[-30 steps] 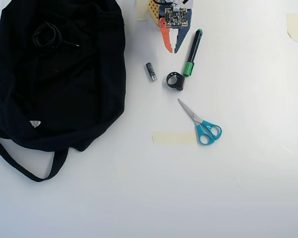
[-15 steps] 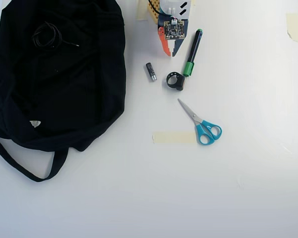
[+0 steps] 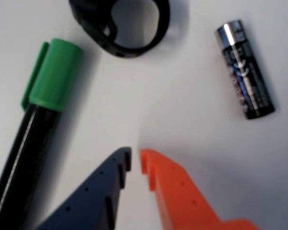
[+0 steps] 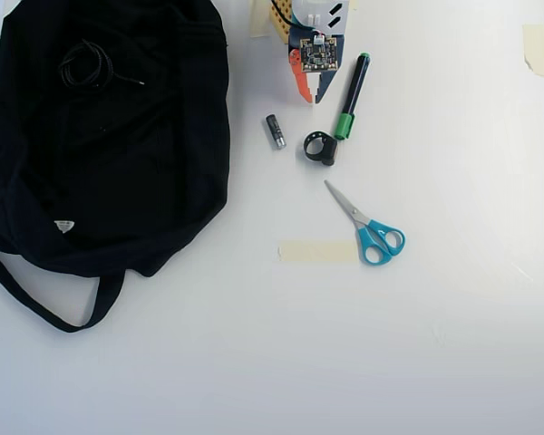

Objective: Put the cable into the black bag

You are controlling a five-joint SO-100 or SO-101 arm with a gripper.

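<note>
1. Cable [image 4: 87, 65] is lying coiled on top of the black bag [image 4: 163, 163], well left of the pincer [image 4: 311, 98] in the overhead view.
2. Pincer [image 3: 135, 160] is sitting nearly pressed together, pinching nothing.
3. Marker [image 3: 48, 96], ring [image 3: 122, 33] and battery [image 3: 245, 69] are crowding it; bare counter [image 4: 272, 362] is lying open below the tape strip.

Overhead view straight down on table, wrist view close, sharing battery [image 3: 245, 70]
</note>
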